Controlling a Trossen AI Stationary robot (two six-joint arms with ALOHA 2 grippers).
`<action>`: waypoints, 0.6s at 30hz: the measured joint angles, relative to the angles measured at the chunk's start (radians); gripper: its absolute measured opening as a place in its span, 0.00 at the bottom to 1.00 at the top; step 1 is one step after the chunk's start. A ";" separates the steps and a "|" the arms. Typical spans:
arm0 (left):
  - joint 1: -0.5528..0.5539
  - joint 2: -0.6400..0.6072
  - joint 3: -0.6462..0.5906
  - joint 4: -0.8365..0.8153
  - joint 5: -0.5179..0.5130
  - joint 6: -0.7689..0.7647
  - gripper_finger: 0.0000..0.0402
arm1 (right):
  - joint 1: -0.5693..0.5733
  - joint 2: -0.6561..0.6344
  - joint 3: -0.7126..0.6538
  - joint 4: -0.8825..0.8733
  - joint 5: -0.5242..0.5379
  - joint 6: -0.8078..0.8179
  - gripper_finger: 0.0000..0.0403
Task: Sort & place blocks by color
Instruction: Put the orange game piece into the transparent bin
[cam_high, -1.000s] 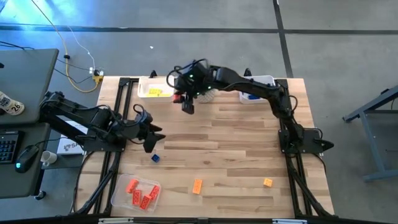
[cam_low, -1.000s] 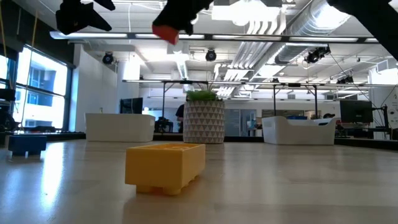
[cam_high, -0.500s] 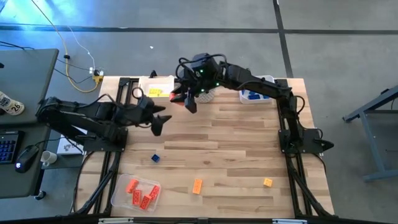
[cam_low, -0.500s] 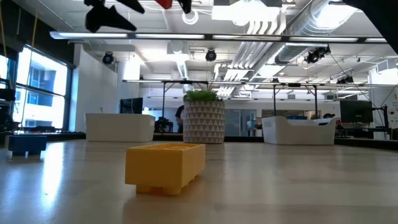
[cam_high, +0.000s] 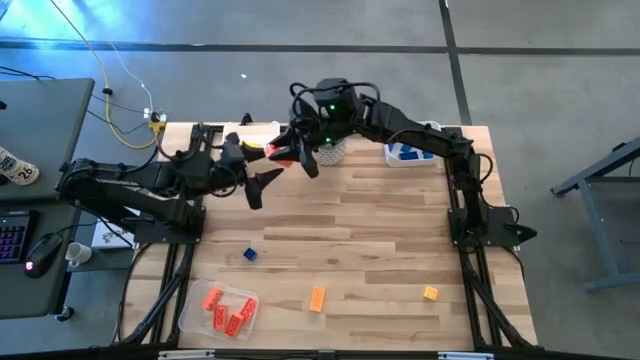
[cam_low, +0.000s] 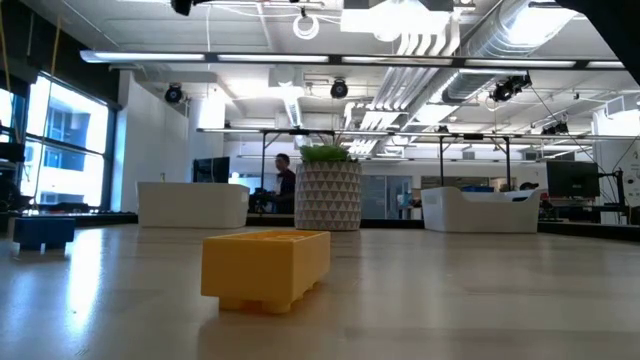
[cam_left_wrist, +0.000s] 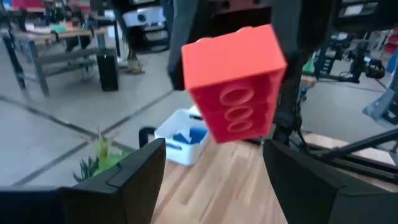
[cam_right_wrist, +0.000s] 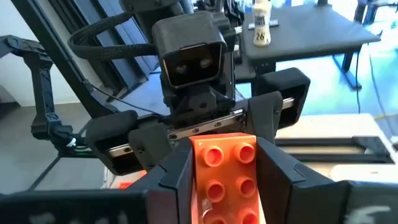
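R gripper (cam_high: 297, 158) clamps a red-orange brick (cam_right_wrist: 225, 169) betw. its fingers, up off the table near the back edge. L gripper (cam_high: 262, 178) faces it, fingers wide, either side of the brick w/o touching. Potted plant (cam_high: 333, 151) just beside; yellow brick (cam_low: 266, 268) and blue brick (cam_high: 249, 254) lie well apart.

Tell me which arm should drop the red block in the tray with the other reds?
Left. The right gripper holds the red block, but the open left gripper waits right at it, and that tray sits on the left arm's side, far from the right arm.
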 joint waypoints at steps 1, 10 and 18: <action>0.003 0.000 0.000 0.011 0.000 0.005 0.65 | 0.000 0.000 0.000 0.009 0.000 -0.003 0.27; 0.072 0.000 0.000 0.042 0.080 -0.084 0.64 | 0.003 -0.002 0.000 0.057 0.036 -0.047 0.27; 0.119 0.000 -0.001 0.069 0.174 -0.084 0.64 | 0.004 -0.004 0.000 0.061 0.083 -0.052 0.27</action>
